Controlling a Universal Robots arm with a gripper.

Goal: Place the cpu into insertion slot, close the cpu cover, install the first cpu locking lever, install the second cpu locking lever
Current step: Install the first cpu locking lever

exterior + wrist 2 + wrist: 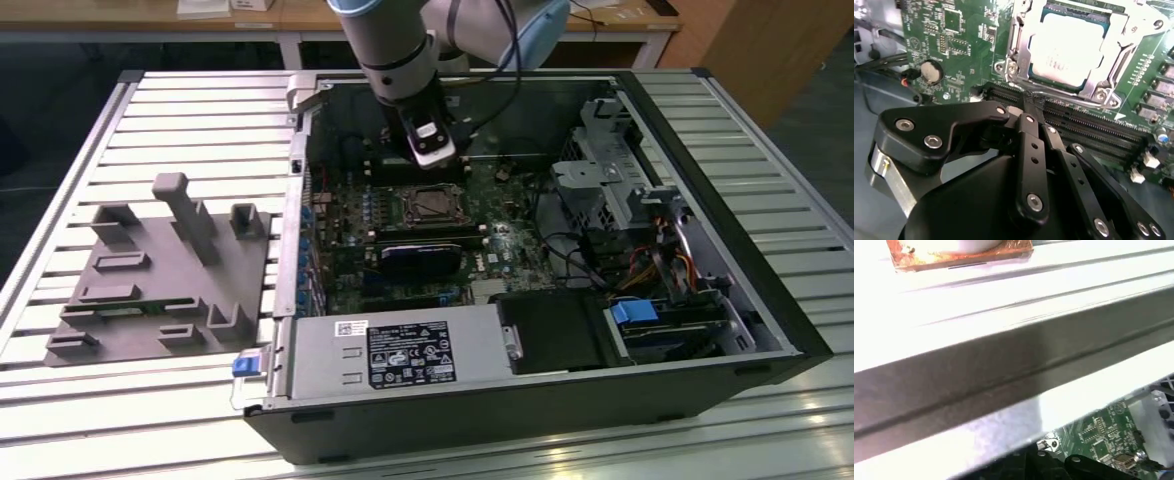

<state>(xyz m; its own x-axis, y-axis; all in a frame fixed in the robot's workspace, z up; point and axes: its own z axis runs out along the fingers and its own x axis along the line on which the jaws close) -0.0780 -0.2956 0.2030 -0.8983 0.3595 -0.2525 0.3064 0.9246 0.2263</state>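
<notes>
- Grey fixture: rests on the slatted table, at 9 o'clock of the open computer case in the exterior view.
- Gripper: hangs inside the case at 12 o'clock of the insertion slot. In the second wrist view its fingers are pressed together, with the tips just beside the slot's rim.
- Cpu: seated in the slot, its silver top showing through the window of the cpu cover, which lies flat over it.
</notes>
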